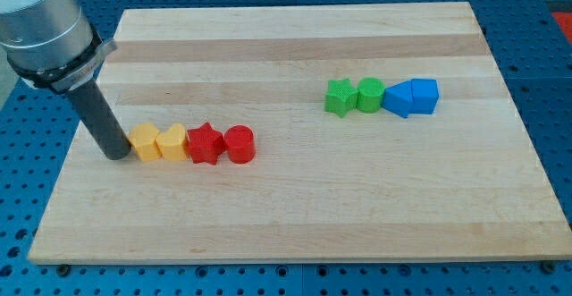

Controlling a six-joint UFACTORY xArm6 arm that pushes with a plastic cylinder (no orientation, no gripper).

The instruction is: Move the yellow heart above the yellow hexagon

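Note:
The yellow hexagon (145, 141) lies at the left of the wooden board (295, 207). The yellow heart (172, 141) touches its right side. My tip (117, 155) rests on the board just left of the yellow hexagon, touching it or nearly so. The dark rod rises from the tip toward the view's top left.
A red star (205, 143) and a red cylinder (239, 143) continue the row to the right of the heart. At the upper right, a green star (339, 97), a green cylinder (370, 94), a blue triangle (399, 98) and another blue block (425, 95) form a second row.

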